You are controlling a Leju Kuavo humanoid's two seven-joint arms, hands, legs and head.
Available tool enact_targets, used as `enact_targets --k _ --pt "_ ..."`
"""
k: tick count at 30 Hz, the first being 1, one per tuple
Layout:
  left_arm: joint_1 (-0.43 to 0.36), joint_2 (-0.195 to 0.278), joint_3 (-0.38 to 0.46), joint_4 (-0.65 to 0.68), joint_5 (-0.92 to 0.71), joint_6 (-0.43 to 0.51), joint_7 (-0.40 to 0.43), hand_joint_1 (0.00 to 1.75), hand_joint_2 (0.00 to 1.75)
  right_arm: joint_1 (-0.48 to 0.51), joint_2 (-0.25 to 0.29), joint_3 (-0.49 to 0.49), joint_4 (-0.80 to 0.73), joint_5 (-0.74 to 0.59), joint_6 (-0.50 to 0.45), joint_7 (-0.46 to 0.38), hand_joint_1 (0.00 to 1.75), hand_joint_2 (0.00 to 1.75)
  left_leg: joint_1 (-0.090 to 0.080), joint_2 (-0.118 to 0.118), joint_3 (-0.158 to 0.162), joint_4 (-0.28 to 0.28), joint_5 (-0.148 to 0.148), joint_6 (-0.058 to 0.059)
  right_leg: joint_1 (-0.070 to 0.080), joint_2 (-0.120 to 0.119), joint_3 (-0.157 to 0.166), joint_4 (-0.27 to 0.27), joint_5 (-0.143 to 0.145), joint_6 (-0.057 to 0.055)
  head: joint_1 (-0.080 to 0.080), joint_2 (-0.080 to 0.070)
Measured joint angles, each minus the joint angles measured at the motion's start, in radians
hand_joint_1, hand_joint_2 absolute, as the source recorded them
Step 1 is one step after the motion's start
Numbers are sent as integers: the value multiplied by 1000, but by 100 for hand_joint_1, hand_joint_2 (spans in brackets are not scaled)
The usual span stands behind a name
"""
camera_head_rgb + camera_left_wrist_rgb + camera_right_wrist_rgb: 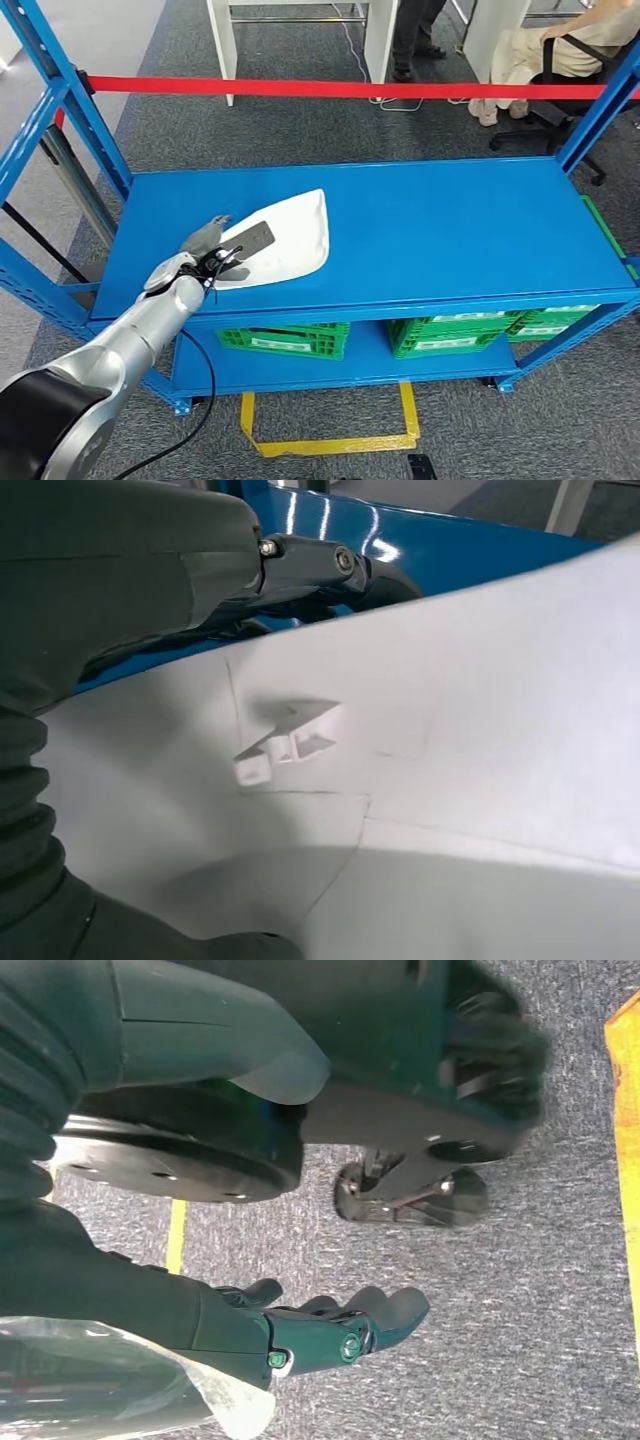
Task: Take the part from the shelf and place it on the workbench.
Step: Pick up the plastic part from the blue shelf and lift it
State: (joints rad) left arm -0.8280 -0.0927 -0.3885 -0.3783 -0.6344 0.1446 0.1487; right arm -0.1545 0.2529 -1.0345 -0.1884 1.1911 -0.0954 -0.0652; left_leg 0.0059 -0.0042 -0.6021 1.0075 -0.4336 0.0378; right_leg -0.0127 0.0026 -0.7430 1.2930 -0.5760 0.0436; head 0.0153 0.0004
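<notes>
My left hand pinches the white curved plastic panel on the blue metal shelf; next, lift clear.

Even, bright indoor light falls on the blue shelf in the head view, with soft shadows under its top board and a faint one beside the white part. The frame's corners bend slightly. In the left wrist view small glare spots sit on the shelf's blue surface above the part, which looks pale, washed out and soft in focus. The right wrist view is bright; dark shapes above the right hand are smeared by blur.
</notes>
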Motion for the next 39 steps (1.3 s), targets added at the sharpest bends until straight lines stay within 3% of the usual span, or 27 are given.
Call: enact_targets --k 1,4,5,8,10,12,14,15,16,17,19,21,24,26,29,30,31,32,35,37,39 --pt "0 0 -1 1 0 -1 2 36 175 1 0 0 0 0 0 0 0 175 0 0 1 0 0 0 0 0 7 -14 17 0 0 0" --pt "0 2 -1 2 0 -5 14 167 175 -1 0 0 0 -4 -1 0 0 175 -2 -2 2 3 -2 -5 1 -1 111 -212 102 -8 0 0" --pt "0 4 -1 3 0 -5 18 175 175 -2 0 0 0 -6 -2 0 0 175 -4 -2 0 5 -3 -9 1 -1 139 -262 114 -12 -1 0" --pt "2 10 -1 5 0 -4 22 175 175 -1 0 0 0 -10 -6 0 0 175 -6 -3 -2 4 1 -26 4 0 156 -289 117 -28 -2 0" --pt "4 15 -1 7 2 -5 19 175 175 -1 0 0 0 -11 -9 0 0 175 -3 -2 -9 22 -15 -37 2 -2 157 -294 122 -39 -4 0" --pt "8 19 -1 9 5 -8 13 175 175 -2 0 0 0 -11 -10 -1 0 175 -1 -1 -46 113 -70 -47 0 -4 159 -297 124 -48 -8 0" --pt "14 22 -1 11 10 -15 5 175 175 -1 0 0 0 -10 -10 -1 0 175 1 -1 -101 244 -129 -53 0 -4 159 -297 123 -51 -9 0" --pt "16 24 -1 12 11 -18 1 175 175 0 0 0 0 -9 -10 -1 0 175 2 -1 -117 281 -137 -54 1 -4 159 -296 123 -51 -9 0" --pt "17 25 -1 12 12 -21 -3 175 175 0 0 0 0 -9 -10 -1 0 175 2 -1 -115 282 -126 -54 1 -4 160 -296 123 -51 -9 0" --pt "17 25 -1 12 14 -23 -6 175 175 0 0 0 0 -9 -10 -1 0 175 3 -1 -97 246 -100 -52 0 -4 161 -296 123 -51 -9 0" --pt "14 26 -1 12 16 -28 -12 175 175 -1 0 1 0 -9 -10 -3 0 175 2 0 -30 111 -37 -46 2 -4 164 -295 121 -47 -9 0" --pt "11 26 -1 12 20 -33 -22 175 175 -2 0 2 0 -9 -8 -4 0 175 -1 -1 12 20 -13 -38 5 -3 163 -292 120 -39 -8 0" --pt "8 25 0 12 24 -40 -32 175 175 -2 0 3 0 -9 -6 -5 0 175 -3 -1 17 3 -13 -22 2 -2 159 -293 121 -21 -8 0" --pt "6 24 0 12 27 -47 -38 175 175 -2 0 4 0 -9 -6 -6 0 175 0 0 19 -4 -7 -9 1 -2 139 -256 93 -11 -4 0" --pt "5 24 0 12 38 -69 -52 175 175 0 0 5 0 -11 -6 -9 0 175 2 2 15 -6 -3 0 -1 -2 53 -72 1 -1 0 0" --pt "6 25 1 12 43 -78 -61 175 175 2 0 5 0 -12 -6 -10 0 175 2 2 14 -6 -3 0 -2 -2 30 -24 -13 1 0 0" --pt "6 26 1 12 49 -88 -72 175 175 3 0 6 0 -12 -6 -11 0 175 2 1 13 -6 -3 0 -2 -2 25 -10 -9 2 1 0" --pt "6 27 2 12 55 -97 -83 175 175 4 0 6 0 -13 -6 -12 0 175 2 1 14 -6 -3 0 -3 -3 40 -38 14 2 1 0" --pt "6 32 7 12 65 -115 -104 175 175 1 0 7 0 -13 -6 -16 0 175 -1 -2 14 -2 -4 -9 -4 -3 145 -236 95 -3 1 0" --pt "6 36 9 12 68 -119 -111 175 175 1 0 8 0 -14 -5 -17 0 175 -5 -3 10 0 -3 -21 -3 -2 175 -289 100 -13 0 0" --pt "6 39 9 12 73 -122 -124 175 175 2 0 11 0 -15 -4 -18 0 175 -4 -3 10 -2 0 -31 -1 -1 177 -291 102 -26 -1 0"
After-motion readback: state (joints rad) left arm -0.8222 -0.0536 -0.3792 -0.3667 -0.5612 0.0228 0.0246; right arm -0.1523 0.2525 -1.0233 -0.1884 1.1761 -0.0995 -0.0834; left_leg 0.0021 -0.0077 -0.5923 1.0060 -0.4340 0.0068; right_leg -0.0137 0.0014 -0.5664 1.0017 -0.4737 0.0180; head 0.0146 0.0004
